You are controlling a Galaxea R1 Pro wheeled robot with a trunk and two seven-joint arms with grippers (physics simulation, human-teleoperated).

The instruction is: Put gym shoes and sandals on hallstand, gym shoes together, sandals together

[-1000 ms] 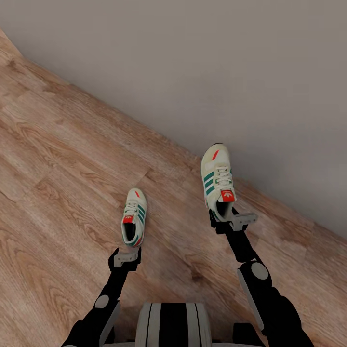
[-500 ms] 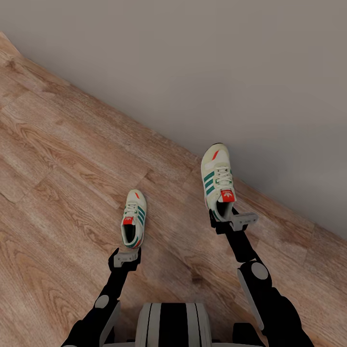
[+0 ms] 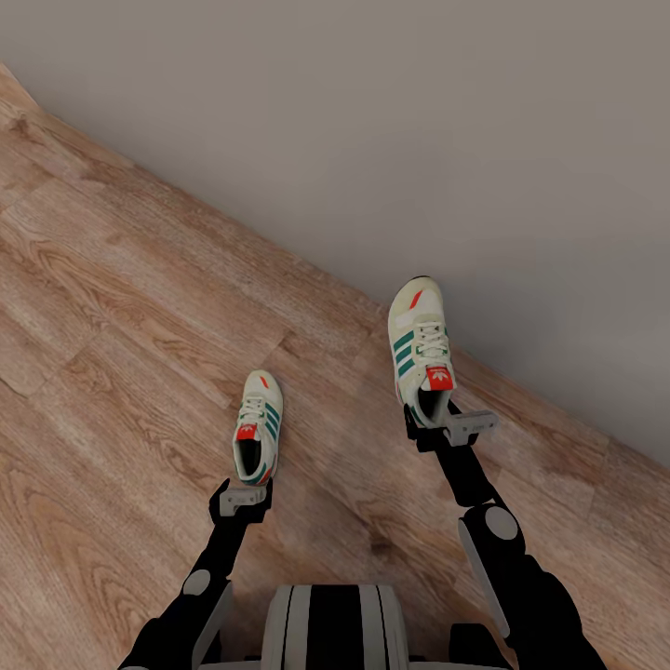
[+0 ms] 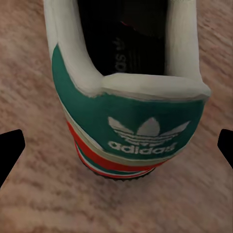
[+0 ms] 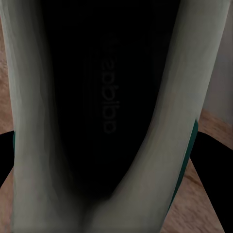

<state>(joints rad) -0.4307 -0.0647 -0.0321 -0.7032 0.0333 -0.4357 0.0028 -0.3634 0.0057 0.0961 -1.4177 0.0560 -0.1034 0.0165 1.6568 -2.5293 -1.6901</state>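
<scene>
One cream-white gym shoe (image 3: 258, 423) with green stripes lies on the wood floor (image 3: 121, 307), toe pointing away from me. My left gripper (image 3: 247, 488) hangs just behind its heel (image 4: 131, 121), open, with a fingertip (image 4: 9, 150) on each side and clear of it. The other gym shoe (image 3: 420, 352) is lifted off the floor near the wall, and my right gripper (image 3: 431, 421) is shut on its heel end. Its dark opening (image 5: 104, 111) is very close in the right wrist view. The sandals and the hallstand are out of view.
A plain grey wall (image 3: 419, 121) runs diagonally from upper left to lower right, just beyond the raised shoe. Wood-plank floor spreads out to the left and in front of my base (image 3: 333, 628).
The whole view has shifted a little, so the camera moved. The shoe on the floor now sits slightly closer to my left gripper. The right gripper still holds its shoe the same way.
</scene>
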